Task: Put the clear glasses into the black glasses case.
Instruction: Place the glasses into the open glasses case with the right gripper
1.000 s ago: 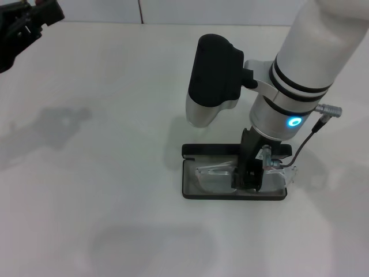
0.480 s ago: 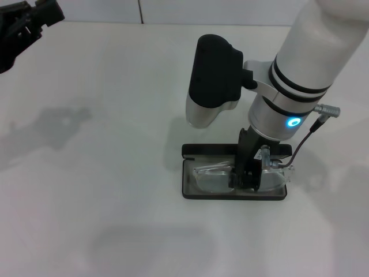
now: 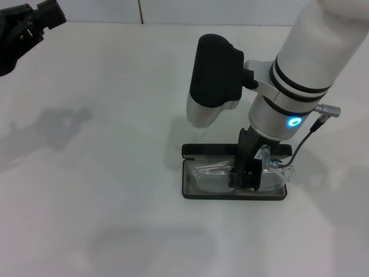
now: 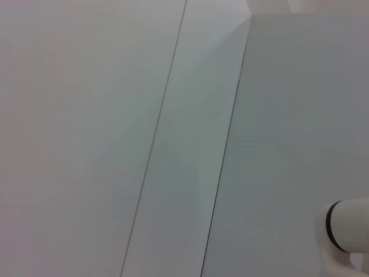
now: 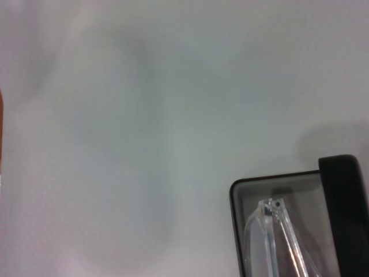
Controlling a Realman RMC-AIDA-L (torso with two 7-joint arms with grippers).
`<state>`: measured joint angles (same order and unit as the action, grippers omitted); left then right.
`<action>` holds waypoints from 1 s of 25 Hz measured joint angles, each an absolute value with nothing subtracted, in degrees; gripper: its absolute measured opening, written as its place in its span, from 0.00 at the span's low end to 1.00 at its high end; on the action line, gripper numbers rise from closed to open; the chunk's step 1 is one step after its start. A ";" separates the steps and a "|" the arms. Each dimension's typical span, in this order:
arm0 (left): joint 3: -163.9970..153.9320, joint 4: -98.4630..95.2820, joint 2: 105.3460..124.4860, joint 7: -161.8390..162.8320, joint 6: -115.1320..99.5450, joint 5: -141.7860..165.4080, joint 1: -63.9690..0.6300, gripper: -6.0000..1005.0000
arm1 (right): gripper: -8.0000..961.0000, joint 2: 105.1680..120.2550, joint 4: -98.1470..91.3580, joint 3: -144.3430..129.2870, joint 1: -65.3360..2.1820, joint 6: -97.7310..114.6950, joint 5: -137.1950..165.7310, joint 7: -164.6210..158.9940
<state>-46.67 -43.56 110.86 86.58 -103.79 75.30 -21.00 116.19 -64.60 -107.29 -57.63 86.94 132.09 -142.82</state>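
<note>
The black glasses case lies open on the white table, right of centre, with its lid folded back on the far side. The clear glasses rest lengthwise in its grey tray, and their right end pokes over the case's right edge. My right gripper reaches straight down into the case, its dark fingers closed on the middle of the glasses. The right wrist view shows one corner of the case and a clear hinge end of the glasses inside it. My left gripper is parked at the far left corner.
The white table is bare around the case, apart from soft shadows. My bulky right wrist and its camera housing hang above the case's far side. A cable loops down by the case's right end.
The right gripper has barely moved, and the glasses still overhang the right edge. The left arm has barely shifted.
</note>
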 joint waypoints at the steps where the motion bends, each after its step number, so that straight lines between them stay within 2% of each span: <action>1: -46.67 -43.56 110.87 86.57 -103.79 75.30 -21.00 0.08 | 0.13 116.19 -64.60 -107.21 -57.62 86.93 132.12 -142.81; 25: -46.67 -43.59 111.27 86.57 -103.79 75.33 -21.00 0.08 | 0.13 116.19 -63.72 -107.08 -57.46 86.42 132.37 -142.79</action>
<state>-46.67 -43.59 111.27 86.57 -103.79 75.33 -21.00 116.19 -63.72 -107.08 -57.46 86.42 132.37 -142.79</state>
